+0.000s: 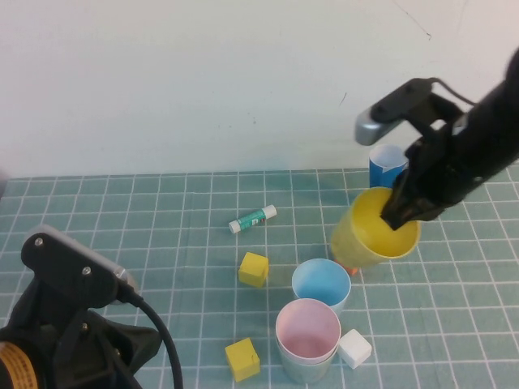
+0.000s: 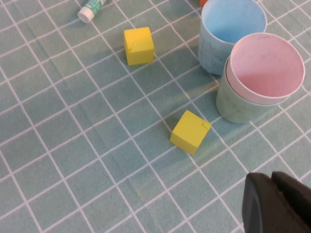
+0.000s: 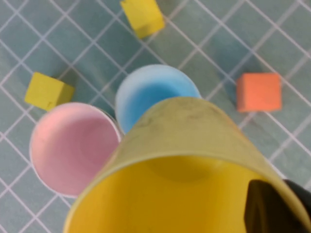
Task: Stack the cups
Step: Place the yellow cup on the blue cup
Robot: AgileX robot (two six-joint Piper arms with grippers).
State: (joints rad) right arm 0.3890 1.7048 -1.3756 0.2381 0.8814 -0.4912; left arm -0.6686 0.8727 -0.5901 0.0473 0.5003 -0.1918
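My right gripper (image 1: 405, 212) is shut on the rim of the yellow cup (image 1: 371, 234), one finger inside and one outside, and holds it tilted in the air to the right of the light blue cup (image 1: 321, 285). The yellow cup covers the lower middle of the right wrist view (image 3: 184, 184). The pink cup (image 1: 307, 330) sits nested in the pale green cup (image 1: 306, 369) just in front of the blue one. In the left wrist view the pink cup (image 2: 266, 68), the green cup (image 2: 238, 107) and the blue cup (image 2: 228, 29) show. My left gripper (image 2: 277, 206) is shut and empty at the near left.
Two yellow cubes (image 1: 253, 268) (image 1: 242, 359), a white cube (image 1: 354, 348), an orange cube (image 3: 259, 92) and a glue stick (image 1: 252, 219) lie on the green grid mat. A dark-blue cup (image 1: 388, 166) stands behind the right arm.
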